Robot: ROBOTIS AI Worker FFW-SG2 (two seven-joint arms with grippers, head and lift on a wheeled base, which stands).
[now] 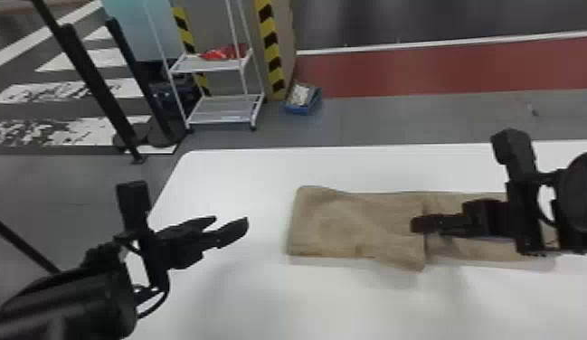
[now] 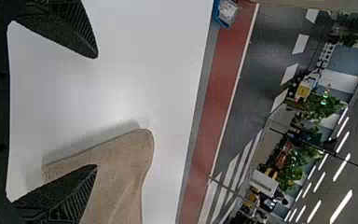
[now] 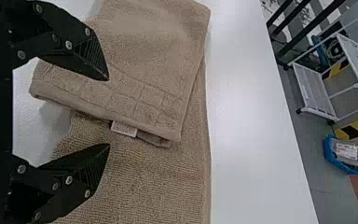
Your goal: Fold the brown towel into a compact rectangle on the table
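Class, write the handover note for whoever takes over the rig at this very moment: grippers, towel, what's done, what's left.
Left gripper: open, empty, above the table, left of the towel.
Right gripper: open, holding nothing, over the towel where the folded flap ends.
Brown towel: lies long from left to right.
Done: left end folded over toward the right; its near corner juts past the layer below.
Left: probably straighten the flap, then fold in the right part to make a compact rectangle.
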